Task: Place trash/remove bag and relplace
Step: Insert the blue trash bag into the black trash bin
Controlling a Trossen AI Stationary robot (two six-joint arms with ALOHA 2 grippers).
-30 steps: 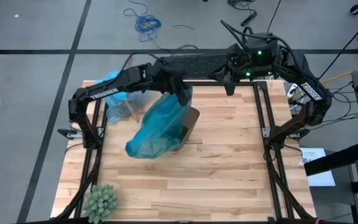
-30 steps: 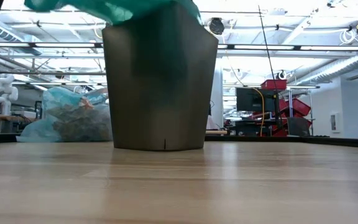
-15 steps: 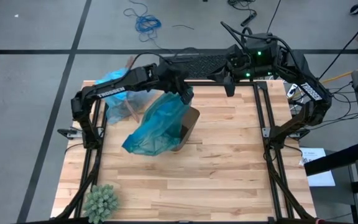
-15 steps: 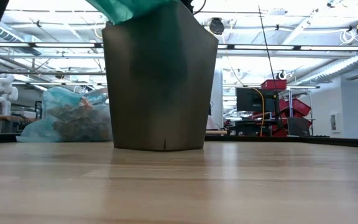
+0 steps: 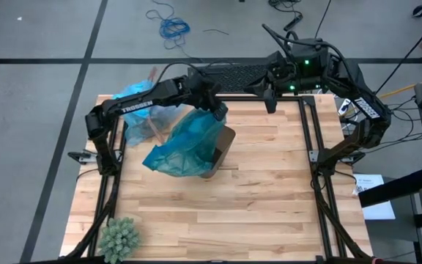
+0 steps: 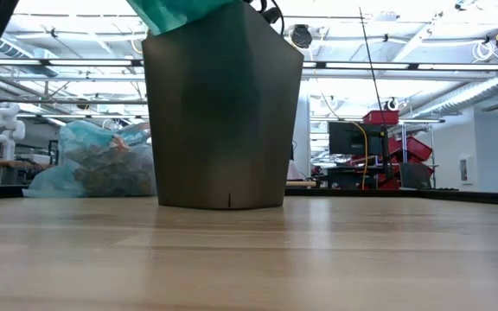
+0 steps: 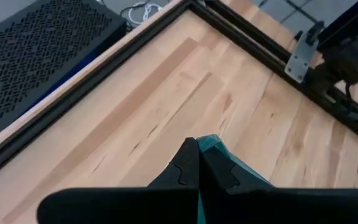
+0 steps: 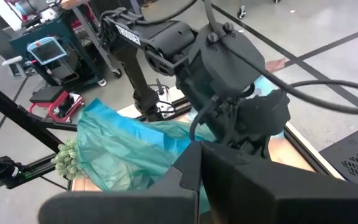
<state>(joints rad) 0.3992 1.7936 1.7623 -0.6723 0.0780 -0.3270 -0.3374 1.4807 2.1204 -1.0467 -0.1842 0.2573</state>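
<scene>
My left gripper [image 5: 217, 111] is over the far rim of the dark brown bin [image 5: 224, 147], shut on a darker teal-green plastic bag [image 5: 182, 147]. This bag spreads over the bin's top [image 6: 180, 13] and out past its left side. The bin [image 6: 223, 112] stands upright on the table. The light sky-blue bag [image 5: 139, 103] lies at the far left corner with brown paper trash showing through it [image 6: 102, 168]. My right gripper [image 5: 269, 103] hovers shut near the far edge, to the right of the bin, touching nothing. My left gripper [image 7: 199, 155] pinches the teal-green bag between its two fingers, and a small tip of plastic [image 7: 215, 144] sticks out past the fingertips. The fingers come from above, slanting down. The bag hangs from them across the bin's top, its loose end [image 5: 156, 158] clear of the table.
A green spiky ball [image 5: 119, 236] sits at the near left corner. Black frame rails [image 5: 317, 158] run along the table's left, right and far sides. A black perforated box [image 5: 233, 73] lies beyond the far edge. Bare wood stretches near and right of the bin.
My left arm has swung a little toward the far edge and lowered the teal-green bag. The bag's loose end has pulled in toward the bin from the left; in the low view less of it hangs past the bin. The bin has stayed put.
</scene>
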